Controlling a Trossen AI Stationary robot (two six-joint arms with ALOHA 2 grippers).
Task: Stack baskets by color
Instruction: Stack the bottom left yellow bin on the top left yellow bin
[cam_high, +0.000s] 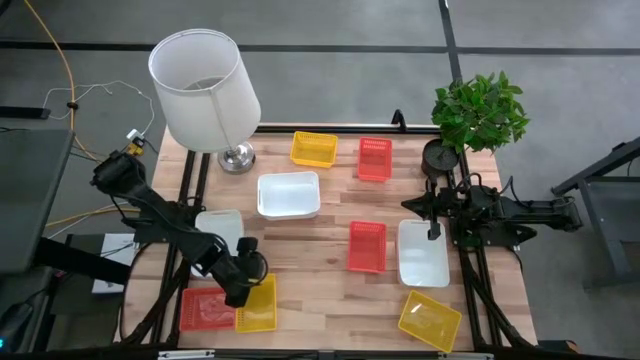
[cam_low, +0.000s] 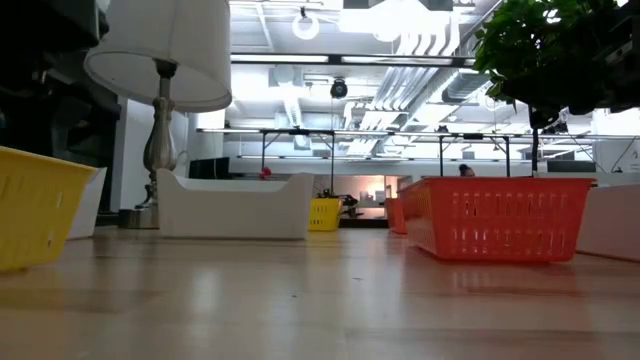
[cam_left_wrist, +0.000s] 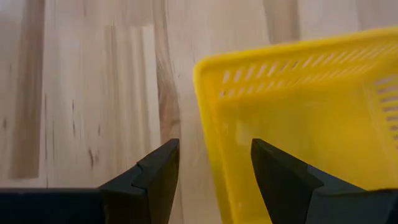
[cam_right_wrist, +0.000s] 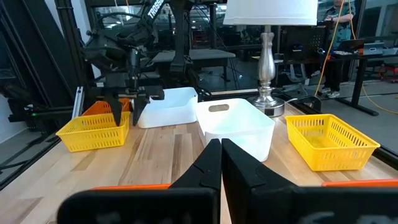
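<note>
Yellow basket (cam_left_wrist: 298, 124) rim sits between left gripper's (cam_left_wrist: 214, 163) spread fingers, seemingly ungripped.

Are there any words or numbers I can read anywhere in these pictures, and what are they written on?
"TROSS": white letters running along the dark left robot arm in the right wrist view; the word is cut off at the picture's edge.
No other words, labels or numbers can be read on the plastic baskets, the lamp, the plant pot or the wooden table.
</note>
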